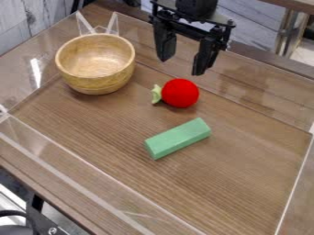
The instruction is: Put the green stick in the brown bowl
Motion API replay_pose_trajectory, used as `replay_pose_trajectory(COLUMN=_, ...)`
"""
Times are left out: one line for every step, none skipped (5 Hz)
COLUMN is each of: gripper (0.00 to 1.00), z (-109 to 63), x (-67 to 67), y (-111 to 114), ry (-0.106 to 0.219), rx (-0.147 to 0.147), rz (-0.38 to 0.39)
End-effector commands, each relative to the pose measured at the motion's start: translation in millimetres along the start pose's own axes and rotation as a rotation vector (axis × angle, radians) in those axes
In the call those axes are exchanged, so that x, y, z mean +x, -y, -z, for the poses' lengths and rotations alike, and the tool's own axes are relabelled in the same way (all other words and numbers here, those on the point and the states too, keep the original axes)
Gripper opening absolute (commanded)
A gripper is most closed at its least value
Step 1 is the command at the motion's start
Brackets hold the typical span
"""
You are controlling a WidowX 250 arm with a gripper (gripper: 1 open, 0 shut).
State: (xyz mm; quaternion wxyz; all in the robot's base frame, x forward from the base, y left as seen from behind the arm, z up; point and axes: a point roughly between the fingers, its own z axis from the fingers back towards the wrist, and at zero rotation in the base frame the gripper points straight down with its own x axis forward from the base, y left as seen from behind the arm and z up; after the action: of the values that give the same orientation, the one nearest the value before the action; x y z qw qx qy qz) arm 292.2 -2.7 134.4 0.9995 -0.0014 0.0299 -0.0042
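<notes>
The green stick (178, 139), a mint-green block, lies flat on the wooden table, angled, near the middle front. The brown bowl (95, 63), a light wooden bowl, stands upright at the left rear and looks empty. My gripper (183, 57) hangs at the rear centre, above the table and to the right of the bowl. Its two black fingers stand wide apart with nothing between them. The stick is well in front of the gripper and apart from it.
A red strawberry-like ball (179, 92) sits between the gripper and the green stick, just right of the bowl. Clear plastic walls (73, 174) edge the table (245, 184) on the front and left sides.
</notes>
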Motion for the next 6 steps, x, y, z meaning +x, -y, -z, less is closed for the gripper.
replay_pose_trajectory(gripper=1.0, z=12.4, x=-12.5, y=8.2, ry=-0.017, rx=-0.004, rz=0.13)
replay_pose_trajectory(gripper=1.0, z=32.6, x=-24.8, y=12.3, ry=-0.016, rx=0.008, rz=0.284)
replay_pose_trajectory(gripper=1.0, z=44.3, x=-29.9, y=18.9, ry=0.017, rx=0.006, rz=0.442)
replay_pose_trajectory(gripper=1.0, z=60.7, x=-27.4, y=22.7, ry=0.06, rx=0.006, rz=0.449)
replay_pose_trajectory(gripper=1.0, z=75.6, x=-23.3, y=23.8, ry=0.092, rx=0.002, rz=0.424)
replay_pose_trajectory(gripper=1.0, z=78.3, x=-19.6, y=26.7, ry=0.111, rx=-0.003, rz=0.475)
